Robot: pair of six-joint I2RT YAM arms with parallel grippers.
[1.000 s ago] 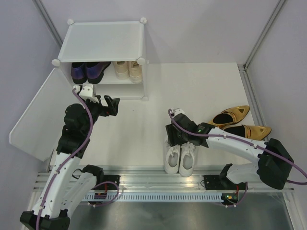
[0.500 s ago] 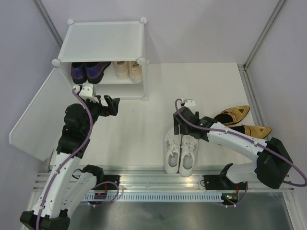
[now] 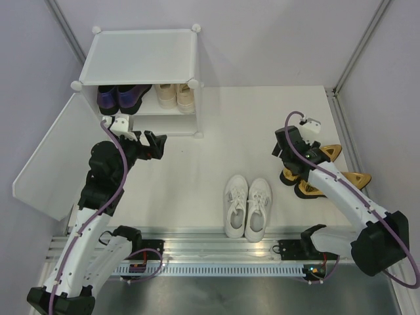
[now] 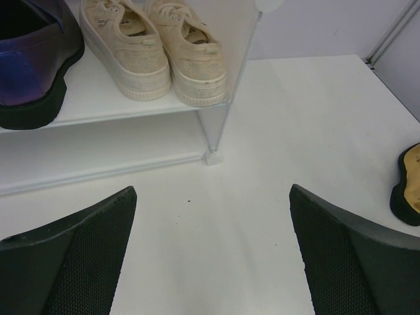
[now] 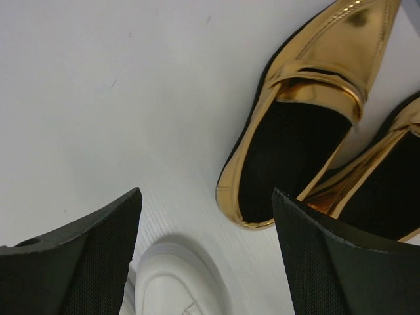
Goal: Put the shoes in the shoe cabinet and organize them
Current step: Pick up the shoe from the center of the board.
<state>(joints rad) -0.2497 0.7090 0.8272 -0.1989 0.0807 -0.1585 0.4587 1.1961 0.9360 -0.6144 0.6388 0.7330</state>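
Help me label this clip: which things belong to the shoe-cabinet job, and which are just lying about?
Job: shoe cabinet, purple loafers, beige sneakers, white sneakers, gold heels.
Lying about: none seen, only the table and metal rail.

White table point(image 3: 216, 131): shoe cabinet point(image 3: 141, 56), white sneakers point(image 3: 248, 207), gold heels point(image 3: 342, 178).

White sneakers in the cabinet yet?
No, the white sneakers sit side by side on the table, outside the cabinet.

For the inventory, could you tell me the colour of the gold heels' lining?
Black: the lining of the gold heels shows best in the right wrist view.
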